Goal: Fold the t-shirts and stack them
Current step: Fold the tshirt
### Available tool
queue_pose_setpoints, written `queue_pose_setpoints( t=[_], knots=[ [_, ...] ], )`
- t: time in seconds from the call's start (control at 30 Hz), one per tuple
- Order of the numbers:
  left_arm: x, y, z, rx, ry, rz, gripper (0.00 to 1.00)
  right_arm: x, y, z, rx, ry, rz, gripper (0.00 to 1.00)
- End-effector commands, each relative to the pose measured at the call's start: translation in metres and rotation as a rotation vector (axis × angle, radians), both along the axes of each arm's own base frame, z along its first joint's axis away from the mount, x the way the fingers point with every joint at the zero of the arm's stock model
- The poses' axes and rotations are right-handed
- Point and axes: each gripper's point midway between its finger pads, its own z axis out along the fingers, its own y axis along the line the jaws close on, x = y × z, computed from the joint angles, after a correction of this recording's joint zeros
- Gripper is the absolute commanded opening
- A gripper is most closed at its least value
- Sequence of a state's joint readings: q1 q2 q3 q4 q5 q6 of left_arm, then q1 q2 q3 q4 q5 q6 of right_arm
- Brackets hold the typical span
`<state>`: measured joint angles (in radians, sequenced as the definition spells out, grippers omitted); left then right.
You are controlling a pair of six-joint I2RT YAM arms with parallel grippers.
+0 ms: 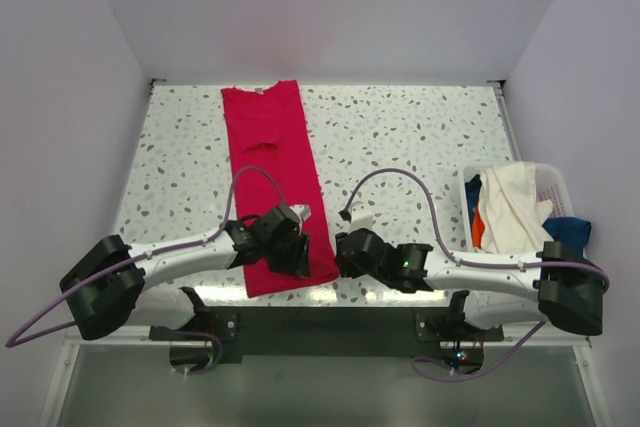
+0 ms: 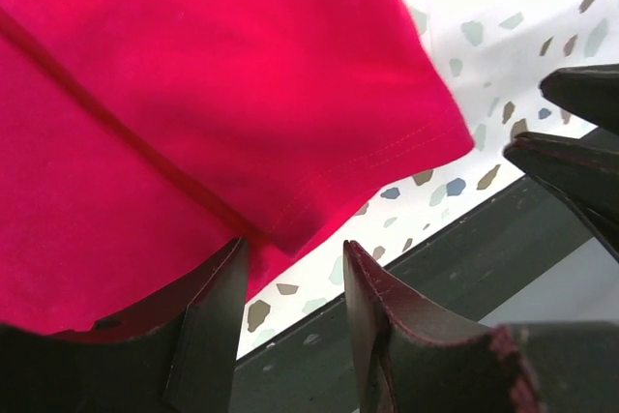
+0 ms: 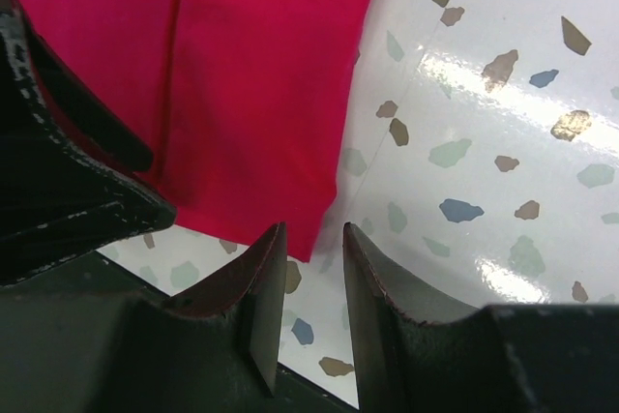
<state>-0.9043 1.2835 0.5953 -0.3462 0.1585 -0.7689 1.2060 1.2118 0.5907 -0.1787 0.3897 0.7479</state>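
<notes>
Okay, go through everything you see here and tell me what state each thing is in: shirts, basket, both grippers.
red t-shirt: folded into a long strip, lying flat.
cream t-shirt: unfolded, heaped in the basket.
dark blue t-shirt: crumpled, mostly hidden.
orange t-shirt: crumpled, mostly hidden.
basket: upright, holding three shirts.
left gripper: open, at the red t-shirt's near edge.
right gripper: open, empty, beside its near corner.

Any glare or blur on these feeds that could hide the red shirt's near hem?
Top external: a bright glare strip along the near edge of the table, just below the red t-shirt; hem readable. Left wrist: cloth sharp, left pincer dark. Right wrist: glossy reflections on the table right of the shirt; corner clear.
</notes>
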Motion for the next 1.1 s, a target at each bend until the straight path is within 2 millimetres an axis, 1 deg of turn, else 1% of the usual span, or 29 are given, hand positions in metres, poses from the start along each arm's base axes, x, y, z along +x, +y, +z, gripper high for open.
queue_pose_setpoints(
  t=[0.0,0.1,0.3,0.53,0.73,0.87,1.07],
  knots=[
    [0.000,-0.001,-0.006,0.007,-0.002,0.015,0.49,0.002,0.014,0.010,0.063,0.004,0.010,0.34],
    [0.001,-0.003,-0.008,0.001,-0.010,0.015,0.49,0.003,0.013,0.009,0.064,0.009,0.005,0.34],
    [0.004,-0.011,-0.006,-0.022,-0.020,0.013,0.48,0.003,0.010,0.006,0.067,0.020,-0.006,0.34],
    [0.003,-0.015,-0.005,-0.027,-0.020,0.007,0.41,0.003,0.007,0.004,0.066,0.025,-0.016,0.34],
    [0.004,-0.018,-0.003,-0.028,-0.028,0.000,0.38,0.003,0.006,0.006,0.072,0.023,-0.022,0.34],
    [0.006,-0.021,0.002,-0.027,-0.037,-0.004,0.38,0.004,0.003,0.008,0.079,0.020,-0.032,0.34],
    [0.006,-0.023,0.003,-0.019,-0.039,-0.012,0.38,0.004,-0.001,0.012,0.084,0.013,-0.039,0.34]
  ],
)
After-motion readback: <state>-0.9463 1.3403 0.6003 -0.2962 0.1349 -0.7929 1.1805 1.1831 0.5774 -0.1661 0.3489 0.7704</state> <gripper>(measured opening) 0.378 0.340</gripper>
